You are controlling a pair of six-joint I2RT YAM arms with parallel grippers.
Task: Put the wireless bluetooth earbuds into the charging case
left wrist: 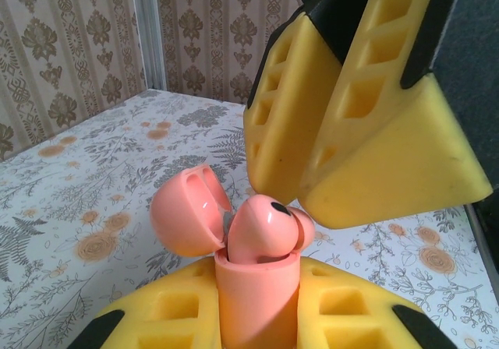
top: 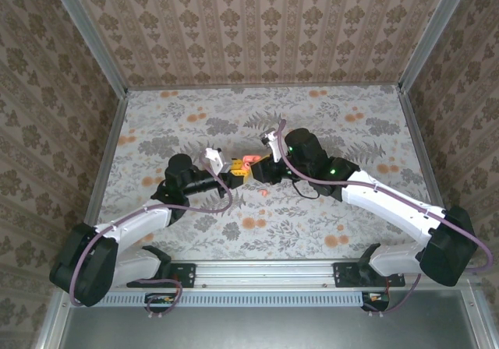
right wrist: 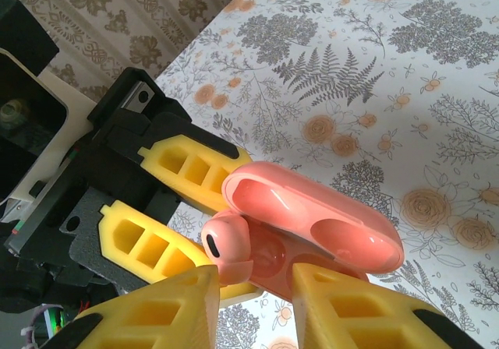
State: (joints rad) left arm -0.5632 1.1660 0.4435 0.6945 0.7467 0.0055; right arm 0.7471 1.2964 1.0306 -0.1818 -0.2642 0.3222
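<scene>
My left gripper [top: 236, 170] [left wrist: 257, 290] is shut on the coral charging case [left wrist: 257, 302] [right wrist: 327, 232] and holds it upright above the cloth. The case's lid [left wrist: 187, 209] is swung open. One coral earbud [left wrist: 269, 223] [right wrist: 228, 244] sits partly in the case's left socket, its rounded head still sticking out. My right gripper [top: 263, 170] [right wrist: 253, 275] hovers right over the case. Its yellow fingers [left wrist: 366, 131] stand a little apart with nothing between them, and one tip is next to the earbud. A second tiny coral earbud [top: 265, 194] lies on the cloth just below the grippers.
The floral cloth [top: 312, 123] covers the table, with printed orange flowers scattered on it. Patterned walls [top: 257, 29] close in the back and both sides. Both arms meet at the table's centre, with bare cloth all around them.
</scene>
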